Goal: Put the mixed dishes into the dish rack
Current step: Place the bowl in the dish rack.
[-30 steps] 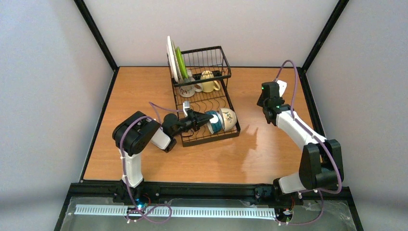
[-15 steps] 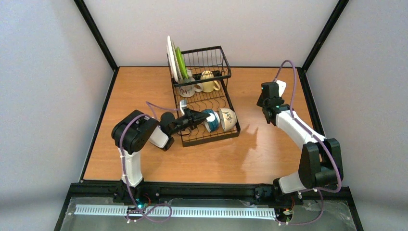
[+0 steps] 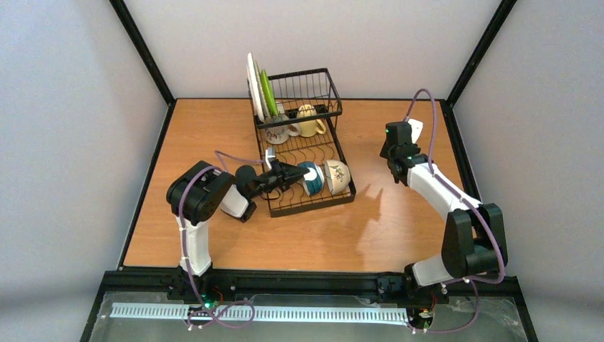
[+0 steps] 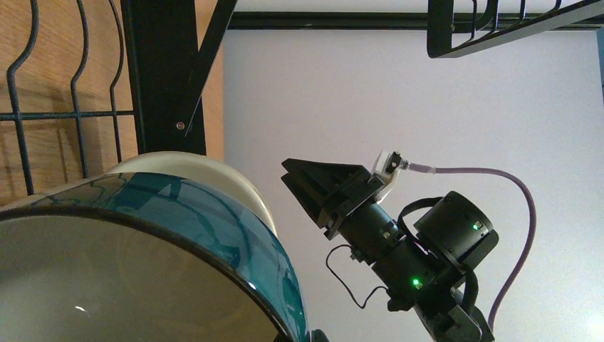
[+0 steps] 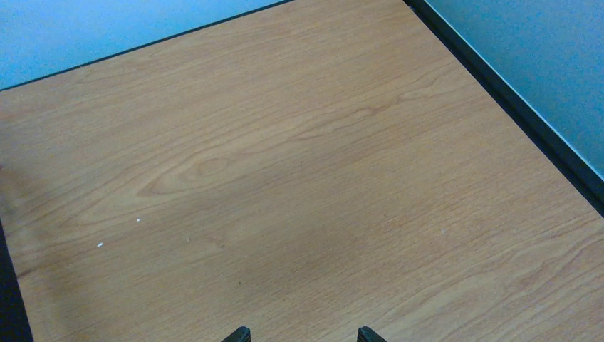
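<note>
The dish rack (image 3: 303,72) stands in the upper middle of the top view on the wooden counter (image 3: 206,142). Its taller basket is toward the top of the frame and its flat tray is toward the centre.

At the basket's left side, a pale plate (image 3: 251,84) and a lime-green plate (image 3: 266,92) stand upright on edge, close together. Just below them, where the tray meets the basket, sit 2 pale mugs (image 3: 281,133) (image 3: 311,122). I cannot tell whether they are inside the basket.

At the lower end of the tray, 2 small bowls rest on their sides and touch each other: a teal bowl (image 3: 311,178) on the left and a cream bowl (image 3: 337,176) on the right.

The left hand (image 3: 293,173) reaches in from the left of the frame, low over the tray, right against the teal bowl's rim. In the left wrist view the bowl's pale inside fills the lower left, but the fingertips only just show at the bottom edge, so I cannot tell whether this hand is grasping the bowl or has released it.

The right hand (image 5: 305,335) hovers at the right of the top view, well apart from the rack. Its 2 fingertips are spread, holding nothing, above bare wood.
</note>
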`<state>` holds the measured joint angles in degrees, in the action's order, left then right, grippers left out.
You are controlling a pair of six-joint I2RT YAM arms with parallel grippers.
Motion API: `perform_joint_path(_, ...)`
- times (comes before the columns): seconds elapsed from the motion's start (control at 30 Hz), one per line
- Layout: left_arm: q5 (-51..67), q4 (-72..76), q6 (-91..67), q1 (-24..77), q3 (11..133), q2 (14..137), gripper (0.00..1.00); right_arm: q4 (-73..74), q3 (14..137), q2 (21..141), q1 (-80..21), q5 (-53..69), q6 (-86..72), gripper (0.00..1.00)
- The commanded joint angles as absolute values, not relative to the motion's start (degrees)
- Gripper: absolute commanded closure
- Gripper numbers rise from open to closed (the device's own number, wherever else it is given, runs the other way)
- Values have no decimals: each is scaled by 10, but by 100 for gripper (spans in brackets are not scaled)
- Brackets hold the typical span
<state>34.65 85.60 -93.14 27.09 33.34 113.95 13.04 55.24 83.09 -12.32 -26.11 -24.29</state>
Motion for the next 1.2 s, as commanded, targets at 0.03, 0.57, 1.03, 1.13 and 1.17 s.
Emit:
perform_joint_path(0.03,371,1026,-931,260,314,1165,100,124,568,853,-131,-281,-236,14)
perform_joint_path(0.57,391,1026,-962,251,292,1190,100,137,566,855,-154,-317,-230,14)
perform_joint_path(1.03,384,1026,-975,244,256,1194,47,145,574,872,-169,-334,-229,13)
perform_joint_path(1.13,380,1026,-976,242,249,1193,35,148,576,874,-171,-337,-229,14)
perform_joint_path(1.17,379,1026,-976,242,248,1193,31,148,577,873,-173,-338,-229,14)
